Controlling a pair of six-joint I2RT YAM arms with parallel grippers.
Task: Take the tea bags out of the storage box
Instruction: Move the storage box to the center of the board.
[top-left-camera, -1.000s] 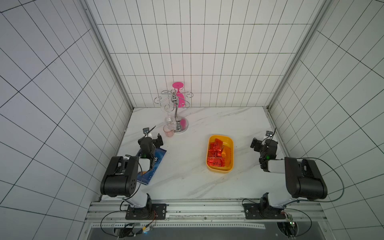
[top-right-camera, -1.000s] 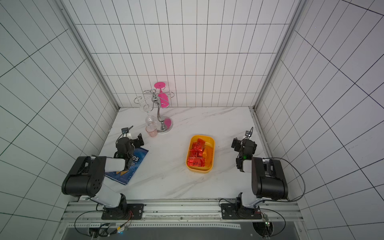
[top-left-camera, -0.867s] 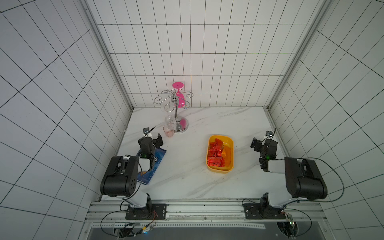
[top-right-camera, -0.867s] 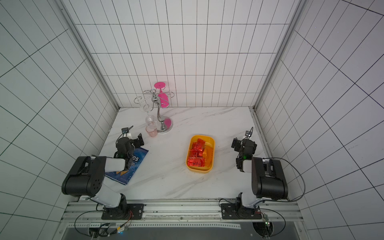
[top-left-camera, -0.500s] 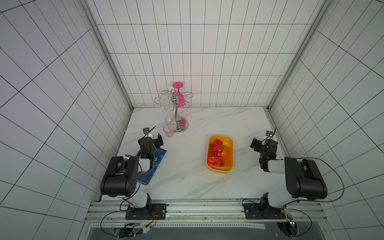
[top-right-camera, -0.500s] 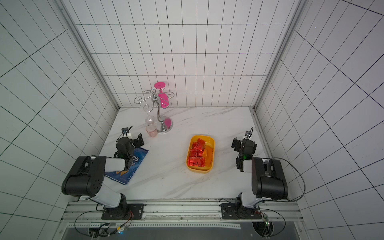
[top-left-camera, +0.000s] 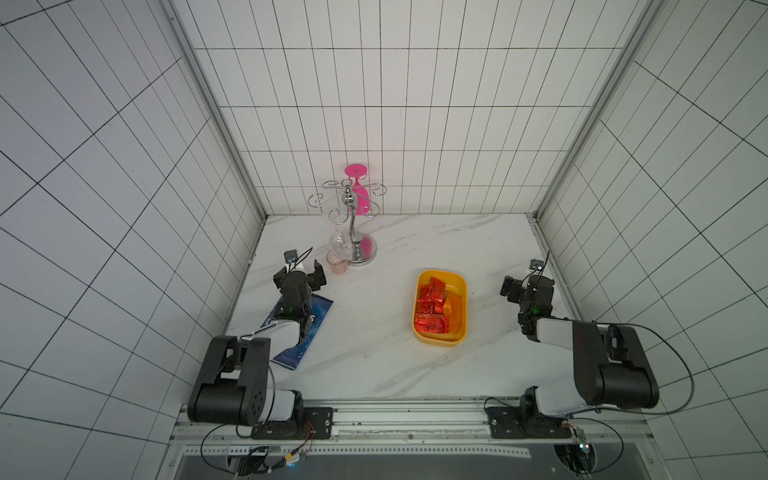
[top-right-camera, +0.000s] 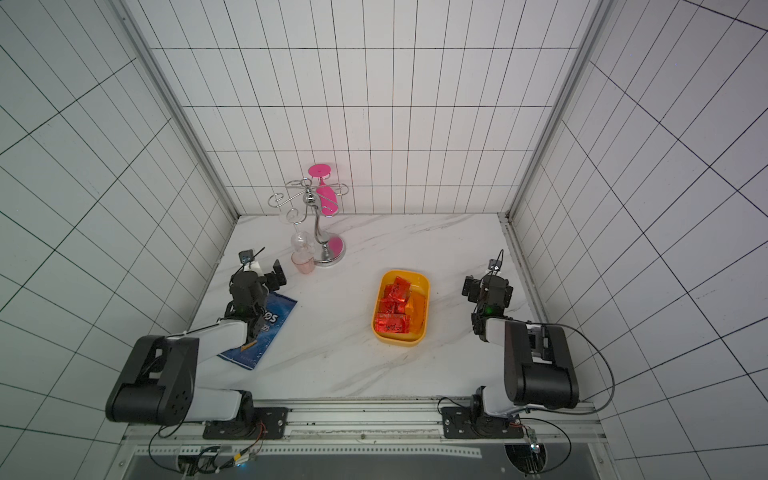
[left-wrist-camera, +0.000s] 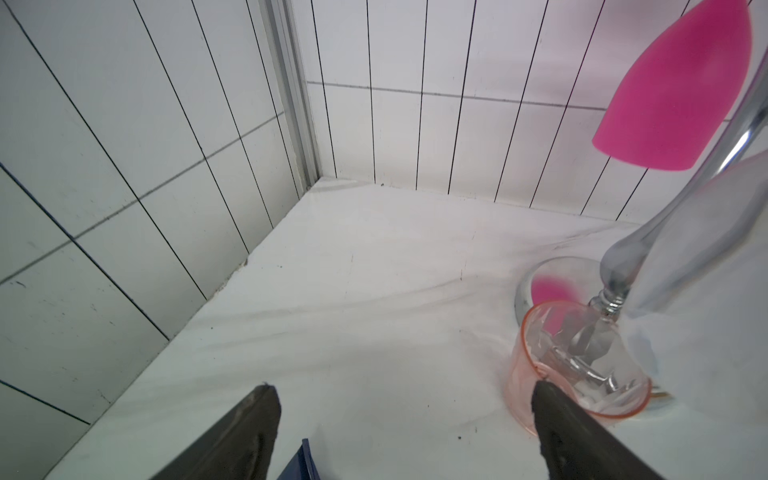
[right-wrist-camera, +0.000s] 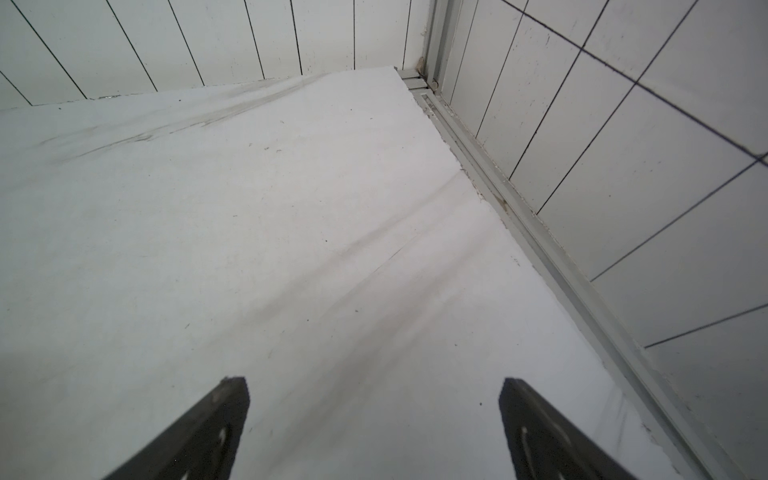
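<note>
1. Left wrist view: left gripper (left-wrist-camera: 403, 388), jaws spread wide, empty, above the white marble table (left-wrist-camera: 353, 291). A small pink-tinted cup (left-wrist-camera: 577, 361) stands just beside one finger; contact cannot be told.
2. Right wrist view: right gripper (right-wrist-camera: 374, 382), jaws spread wide, empty, over the table near the side wall.
3. Storage box (top-left-camera: 438, 340): yellow-orange tray, on the table between the arms, nearer the right one, well apart from both grippers.
4. Tea bags (top-left-camera: 431, 309): red foil sachets piled inside the box, with one orange sachet (top-left-camera: 454, 308) on the side toward the right arm.
5. Blue chip bag (top-left-camera: 320, 312): flat on the table, partly under the left arm.
6. Chrome glass rack (top-left-camera: 354, 237): upright at the back; pink glass (top-left-camera: 360, 198) hung inverted.
</note>
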